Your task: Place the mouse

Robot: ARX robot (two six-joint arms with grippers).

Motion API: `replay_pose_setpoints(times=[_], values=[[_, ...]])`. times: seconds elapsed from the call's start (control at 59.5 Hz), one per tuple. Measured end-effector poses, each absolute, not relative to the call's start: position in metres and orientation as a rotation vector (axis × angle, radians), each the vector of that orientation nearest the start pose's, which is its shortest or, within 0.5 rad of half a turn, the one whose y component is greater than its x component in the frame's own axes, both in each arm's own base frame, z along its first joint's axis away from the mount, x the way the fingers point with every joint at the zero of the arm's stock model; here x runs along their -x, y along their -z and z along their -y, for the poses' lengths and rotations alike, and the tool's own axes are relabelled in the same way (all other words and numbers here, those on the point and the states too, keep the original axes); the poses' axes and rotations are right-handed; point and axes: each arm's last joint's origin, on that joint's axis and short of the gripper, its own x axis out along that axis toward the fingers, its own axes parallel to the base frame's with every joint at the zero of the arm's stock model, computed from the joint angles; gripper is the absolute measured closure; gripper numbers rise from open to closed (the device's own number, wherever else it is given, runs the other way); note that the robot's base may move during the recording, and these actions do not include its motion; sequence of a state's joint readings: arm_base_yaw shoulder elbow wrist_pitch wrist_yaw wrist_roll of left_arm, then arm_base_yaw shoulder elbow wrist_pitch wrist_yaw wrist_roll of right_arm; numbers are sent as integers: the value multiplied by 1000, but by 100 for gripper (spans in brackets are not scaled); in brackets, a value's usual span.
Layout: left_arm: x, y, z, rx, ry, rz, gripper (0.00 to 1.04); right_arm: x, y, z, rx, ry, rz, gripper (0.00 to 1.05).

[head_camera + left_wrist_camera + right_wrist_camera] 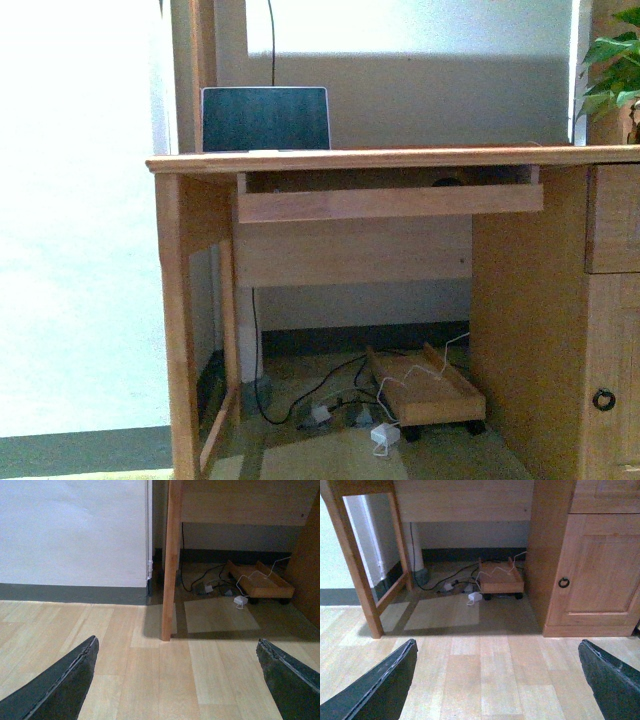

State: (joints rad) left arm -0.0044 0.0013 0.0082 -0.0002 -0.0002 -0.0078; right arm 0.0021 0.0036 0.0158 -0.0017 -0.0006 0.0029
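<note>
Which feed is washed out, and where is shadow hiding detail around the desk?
Front view: the wall left of the desk is blown out white, and the tray recess is shadowed, so the dark hump inside is hard to identify. Left wrist view: floor evenly lit, dim under the desk. Right wrist view: similar, cabinet door clear, rolling stand in shade.

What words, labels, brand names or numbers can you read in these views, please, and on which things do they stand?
None: no text can be read in any view.
The laptop screen is dark, with no logo showing.
The wooden desk and the cabinet door are bare wood without labels.
The white adapter on the floor is too small to show any marking.
</note>
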Motion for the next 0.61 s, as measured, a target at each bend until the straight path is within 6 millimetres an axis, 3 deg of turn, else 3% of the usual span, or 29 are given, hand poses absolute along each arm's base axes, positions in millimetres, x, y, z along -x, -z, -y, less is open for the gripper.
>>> replay_pose_setpoints(times=[0.605], values=[[-97,-166,0,8,4,7,8,-97,-168,0,-3,-3,10,7]])
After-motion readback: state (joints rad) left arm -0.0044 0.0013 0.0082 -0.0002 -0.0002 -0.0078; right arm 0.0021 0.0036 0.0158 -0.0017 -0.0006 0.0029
